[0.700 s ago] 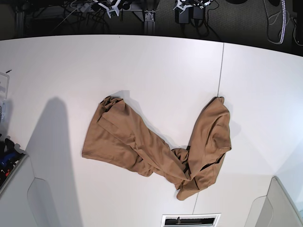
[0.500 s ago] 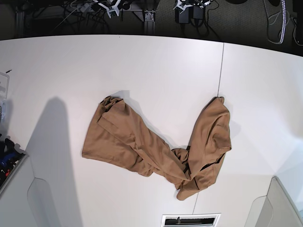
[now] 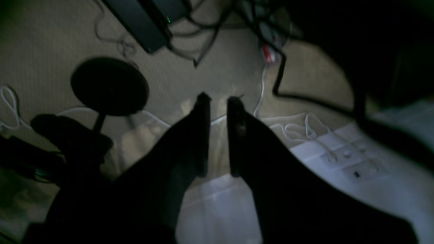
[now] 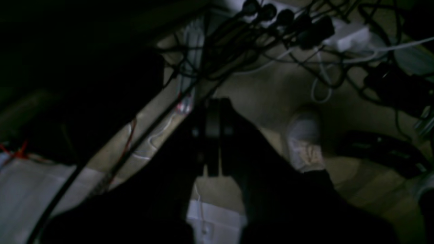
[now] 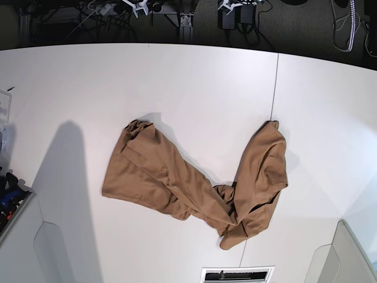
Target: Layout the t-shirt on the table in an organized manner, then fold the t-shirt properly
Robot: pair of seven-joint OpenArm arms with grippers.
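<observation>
The tan-brown t-shirt (image 5: 153, 171) lies crumpled in a V shape on the white table (image 5: 194, 88). One wide lobe is on the left, a narrower lobe (image 5: 265, 165) lies across the dark seam (image 5: 274, 88), and the two are twisted together near the front edge. No collar tag shows. In the left wrist view my left gripper (image 3: 218, 101) is nearly shut with a thin gap and holds nothing, over the floor. In the right wrist view my right gripper (image 4: 213, 105) is shut and empty, above cables. Neither is near the shirt.
The floor beyond the table's far edge is full of cables and power strips (image 5: 235, 17). A bin with blue items (image 5: 9, 200) sits at the left edge. Grey panels stand at the front corners (image 5: 53, 247) (image 5: 347, 253). A vent slot (image 5: 237, 274) is at the front.
The shirt has not moved. Small white parts beyond the table's far edge have slid slightly up towards the edge of the base view.
</observation>
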